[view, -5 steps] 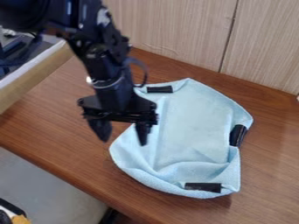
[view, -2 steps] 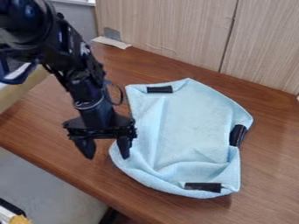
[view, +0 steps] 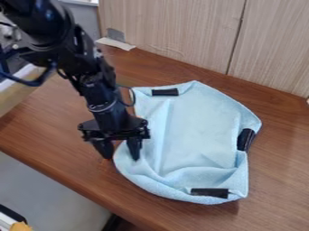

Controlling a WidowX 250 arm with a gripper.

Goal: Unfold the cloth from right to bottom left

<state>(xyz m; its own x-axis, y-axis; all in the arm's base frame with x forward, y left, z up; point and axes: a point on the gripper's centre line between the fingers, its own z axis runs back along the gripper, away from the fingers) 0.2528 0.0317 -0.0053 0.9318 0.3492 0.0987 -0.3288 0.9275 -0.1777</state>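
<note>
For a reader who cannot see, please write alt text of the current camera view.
A light blue cloth, creased and partly folded, with black strips along its edges, lies on a wood-grain table; an open robot gripper is at its image-left edge.

No text, label, brand, number or sign could be read, as far as the view allowed.

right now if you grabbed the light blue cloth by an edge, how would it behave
The light blue fabric cloth would probably droop floppily, given its soft folds. Its thin, rumpled lower edge suggests little weight. Pushed sideways, it would likely bunch up rather than slide flat.
</note>
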